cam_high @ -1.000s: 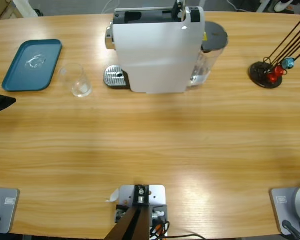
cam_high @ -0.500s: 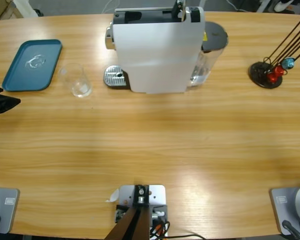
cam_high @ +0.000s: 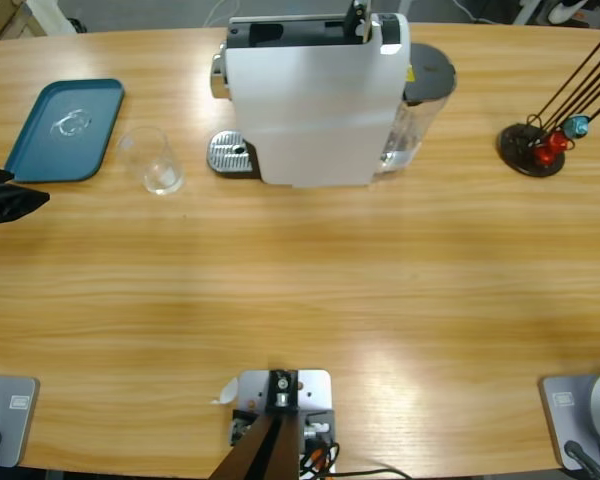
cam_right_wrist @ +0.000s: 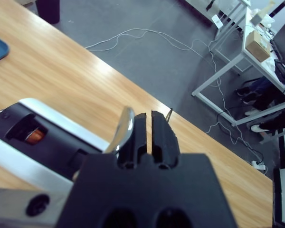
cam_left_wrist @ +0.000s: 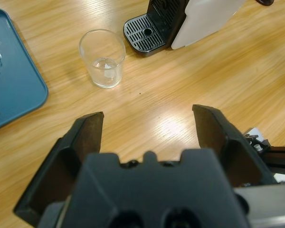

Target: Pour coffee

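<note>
Table: I see a long wooden table [cam_high: 310, 290] filling my high view, with grey floor, trailing cables and white desk frames past its far edge in my right wrist view.
Coffee machine: a white machine [cam_high: 315, 95] stands at the far middle of the table, black on top, with a clear water tank on its right side and a silver drip grate [cam_high: 230, 155] at its lower left.
Tray: a blue tray [cam_high: 65, 130] lies flat near the far left, well apart from the machine.
Left gripper: the left gripper [cam_left_wrist: 147, 128] comes in at the left edge of my high view, just below the tray; its two black jaws stand wide apart with nothing between them, and it looks toward the glass.
Right gripper: the right gripper [cam_right_wrist: 147, 128] sits over the top of the machine, jaws pressed together, right beside the silver lever [cam_right_wrist: 123, 126]; I cannot tell whether they touch it.
Capsule stand: a black wire stand [cam_high: 540, 140] near the far right holds a red and a blue capsule.
Glass: a small clear glass [cam_high: 150, 160] stands upright between the tray and the drip grate, touching neither.
Coffee: I see no tan liquid in the glass; its bottom looks clear from both my views.
</note>
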You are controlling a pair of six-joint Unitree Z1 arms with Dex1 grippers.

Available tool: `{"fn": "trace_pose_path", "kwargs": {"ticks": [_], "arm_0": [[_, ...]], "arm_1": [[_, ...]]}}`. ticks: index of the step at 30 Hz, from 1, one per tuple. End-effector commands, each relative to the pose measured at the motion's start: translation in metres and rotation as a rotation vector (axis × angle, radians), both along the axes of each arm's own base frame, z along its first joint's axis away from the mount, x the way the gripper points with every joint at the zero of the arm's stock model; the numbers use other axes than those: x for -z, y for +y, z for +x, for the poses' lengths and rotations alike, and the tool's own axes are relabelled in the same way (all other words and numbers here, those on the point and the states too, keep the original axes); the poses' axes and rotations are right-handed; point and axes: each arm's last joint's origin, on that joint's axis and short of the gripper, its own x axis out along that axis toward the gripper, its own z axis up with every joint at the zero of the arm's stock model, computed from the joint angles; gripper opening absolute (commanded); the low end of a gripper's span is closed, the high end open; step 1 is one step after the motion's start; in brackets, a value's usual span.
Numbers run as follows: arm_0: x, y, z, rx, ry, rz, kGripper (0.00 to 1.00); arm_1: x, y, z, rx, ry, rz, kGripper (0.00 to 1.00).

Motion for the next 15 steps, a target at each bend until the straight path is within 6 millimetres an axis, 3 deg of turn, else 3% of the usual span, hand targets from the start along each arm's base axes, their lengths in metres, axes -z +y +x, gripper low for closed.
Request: {"fn": "trace_pose_path", "kwargs": {"ticks": [1, 5, 15], "arm_0": [[0.017, -0.003, 0.005, -0.007, 0.058, 0.026, 0.807], [0.017, -0.003, 0.005, -0.007, 0.058, 0.026, 0.807], [0.017, -0.003, 0.005, -0.005, 0.060, 0.026, 0.807]], "arm_1": [[0.030, 0.021, -0.021, -0.010, 0.048, -0.072, 0.000], [0.031, 0.024, -0.024, -0.013, 0.049, -0.074, 0.000], [0.038, 0.052, -0.006, -0.040, 0.045, -0.129, 0.000]]}}
